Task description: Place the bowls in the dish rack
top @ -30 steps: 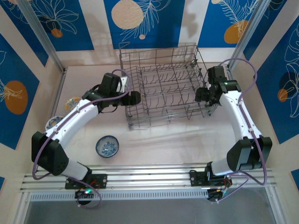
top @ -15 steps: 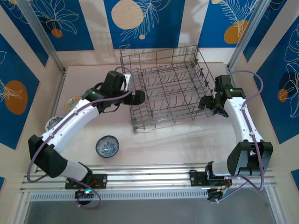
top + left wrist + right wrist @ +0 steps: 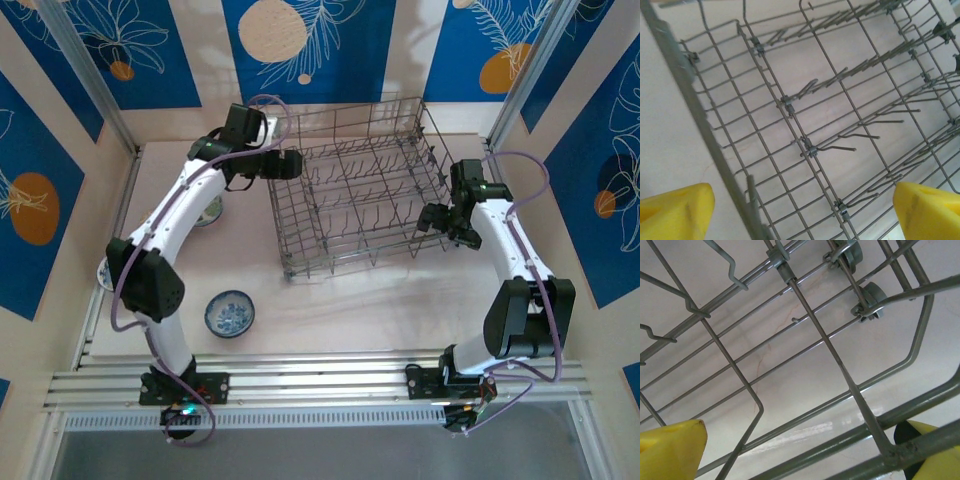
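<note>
The rack [image 3: 350, 190], far-centre on the desk [image 3: 380, 310], has shifted slightly right and is still empty. The left fingers [image 3: 675, 210] have swung to its far-left corner. The right fingers [image 3: 670, 450] are at its right rim. Both pairs are open astride wire. The bowls [image 3: 229, 313] wait on the left, so loading likely comes next.

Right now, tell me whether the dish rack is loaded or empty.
Empty. The dish rack shows only bare tines with table beneath; a blue-and-white bowl sits on the table outside it.

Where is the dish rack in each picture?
Top external: dish rack sits centre, toward the back.
Left wrist: dish rack floor and tines, centre and right.
Right wrist: dish rack wires cross close-up.
Shared landmark: pale table showing through the wires.
</note>
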### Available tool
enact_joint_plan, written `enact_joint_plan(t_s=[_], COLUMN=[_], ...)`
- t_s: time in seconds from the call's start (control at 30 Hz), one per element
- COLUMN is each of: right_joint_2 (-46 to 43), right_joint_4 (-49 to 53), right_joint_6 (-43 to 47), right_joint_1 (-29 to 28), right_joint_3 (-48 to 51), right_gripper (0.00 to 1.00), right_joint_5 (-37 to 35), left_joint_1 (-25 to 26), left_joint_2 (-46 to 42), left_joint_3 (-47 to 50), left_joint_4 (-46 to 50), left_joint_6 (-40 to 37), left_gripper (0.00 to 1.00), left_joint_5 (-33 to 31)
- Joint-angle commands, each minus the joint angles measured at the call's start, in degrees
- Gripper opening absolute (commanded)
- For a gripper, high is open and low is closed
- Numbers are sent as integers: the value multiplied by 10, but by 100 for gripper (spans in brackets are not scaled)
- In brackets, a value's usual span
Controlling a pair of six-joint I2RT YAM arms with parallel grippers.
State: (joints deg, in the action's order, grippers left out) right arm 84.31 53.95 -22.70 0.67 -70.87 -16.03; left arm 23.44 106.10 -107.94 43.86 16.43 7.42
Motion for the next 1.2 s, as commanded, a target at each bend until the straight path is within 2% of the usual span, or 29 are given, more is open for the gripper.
enact_joint_plan(t_s=[0.0, 0.13, 0.3, 0.47, 0.63, 0.8, 1.03, 1.17], right_joint_2=[1, 0, 8, 20, 40, 70, 110, 117], right_joint_4=[-9, -22, -31, -39, -40, -39, -23, -11], right_joint_6=[-16, -24, -30, -30, -24, -13, -2, 0], right_joint_1=[-3, -3, 7, 34, 58, 72, 86, 92], right_joint_3=[-15, -16, -26, -44, -72, -106, -157, -169], right_gripper=[98, 98, 98, 99, 99, 99, 99, 100], right_joint_5=[12, 18, 27, 52, 71, 86, 81, 72], left_joint_1=[-10, -9, -10, -11, -7, 8, 40, 53], left_joint_2=[10, 5, -34, -47, -87, -131, -191, -207], left_joint_3=[-24, 1, 78, 104, 164, 235, 311, 323], left_joint_4=[9, -6, -49, -56, -111, -166, -194, -194], left_joint_6=[-11, -4, 5, 5, 39, 81, 113, 116], left_gripper=[91, 88, 89, 89, 89, 88, 88, 89], left_joint_5=[55, 111, 149, 210, 248, 267, 251, 235])
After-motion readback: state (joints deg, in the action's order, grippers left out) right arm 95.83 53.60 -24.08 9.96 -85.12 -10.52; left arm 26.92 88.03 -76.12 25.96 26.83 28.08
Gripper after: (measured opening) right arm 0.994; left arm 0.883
